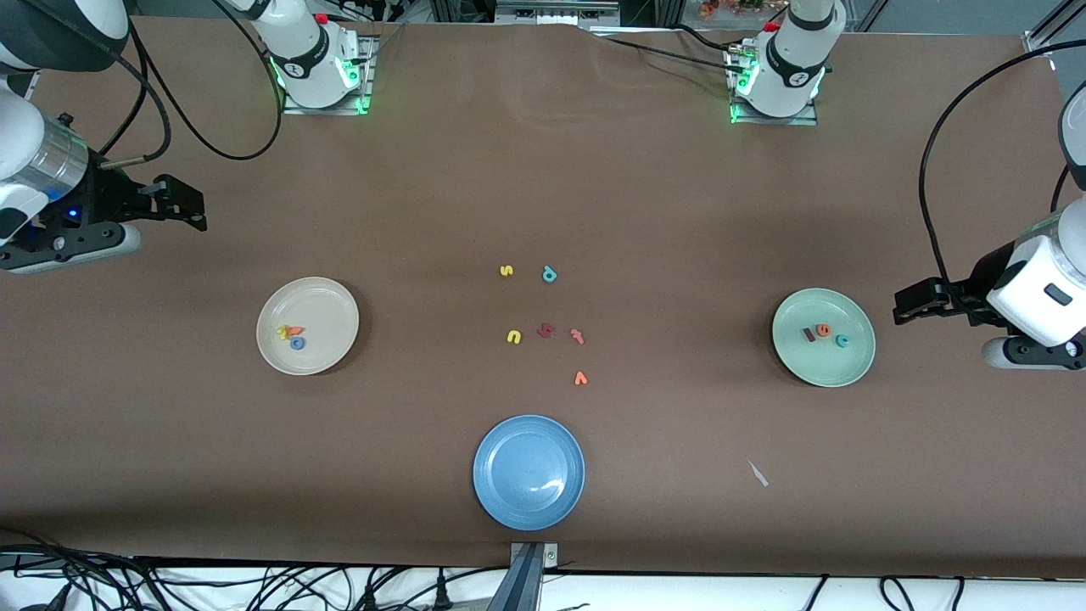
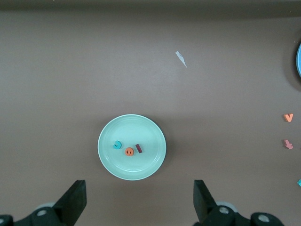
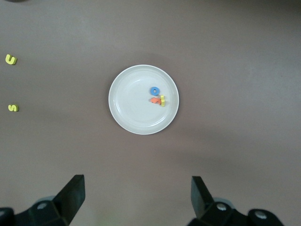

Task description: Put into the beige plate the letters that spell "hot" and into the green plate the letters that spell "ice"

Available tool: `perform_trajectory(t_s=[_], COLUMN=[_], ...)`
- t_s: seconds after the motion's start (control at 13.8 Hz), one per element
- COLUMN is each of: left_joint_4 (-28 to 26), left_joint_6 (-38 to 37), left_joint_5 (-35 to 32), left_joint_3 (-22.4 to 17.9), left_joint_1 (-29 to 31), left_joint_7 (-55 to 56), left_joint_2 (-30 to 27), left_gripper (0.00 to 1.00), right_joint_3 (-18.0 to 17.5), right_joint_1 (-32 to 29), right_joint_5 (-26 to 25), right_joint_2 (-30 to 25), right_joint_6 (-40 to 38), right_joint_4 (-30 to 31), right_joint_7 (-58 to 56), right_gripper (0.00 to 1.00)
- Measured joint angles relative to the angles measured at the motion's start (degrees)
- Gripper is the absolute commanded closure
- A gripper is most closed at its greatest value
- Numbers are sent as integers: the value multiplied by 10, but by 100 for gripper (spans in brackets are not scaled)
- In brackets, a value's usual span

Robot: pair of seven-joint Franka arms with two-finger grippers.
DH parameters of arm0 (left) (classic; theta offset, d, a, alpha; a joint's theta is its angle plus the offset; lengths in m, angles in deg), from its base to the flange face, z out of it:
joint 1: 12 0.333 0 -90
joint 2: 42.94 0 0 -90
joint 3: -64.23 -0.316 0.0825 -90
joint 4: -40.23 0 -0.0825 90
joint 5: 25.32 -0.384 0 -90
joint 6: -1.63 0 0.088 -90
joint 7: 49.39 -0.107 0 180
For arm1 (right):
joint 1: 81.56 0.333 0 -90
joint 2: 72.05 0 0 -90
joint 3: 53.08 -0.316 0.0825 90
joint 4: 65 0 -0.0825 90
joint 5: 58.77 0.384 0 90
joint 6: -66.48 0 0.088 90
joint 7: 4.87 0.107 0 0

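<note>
The table (image 1: 543, 170) wears a matt brown cloth, faintly creased. Below the open right gripper (image 3: 136, 197), the beige plate (image 3: 129, 103) looks like smooth plastic with a soft sheen; the green plate (image 2: 148, 160) under the open left gripper (image 2: 140, 200) looks the same. The letters (image 2: 128, 148) seem matt foam. The blue plate (image 1: 509, 475) shines glossier.

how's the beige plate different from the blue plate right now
The beige plate holds three small letters, a yellow, an orange and a blue one; the blue plate holds none. The beige plate lies toward the right arm's end; the blue plate lies nearer the front camera, mid-table. Both are round with raised rims.
</note>
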Motion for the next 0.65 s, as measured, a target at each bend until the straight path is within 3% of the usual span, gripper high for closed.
perform_trajectory(t_s=[0.65], left_joint_4=[0], left_joint_6=[0], left_joint_5=[0], left_joint_3=[0], left_joint_1=[0], left_joint_7=[0], left_joint_2=[0], left_gripper=[0], right_joint_3=[13], right_joint_1=[-5], right_joint_5=[-13], right_joint_2=[0], right_joint_6=[-7], right_joint_4=[-14], right_joint_7=[1], right_gripper=[0])
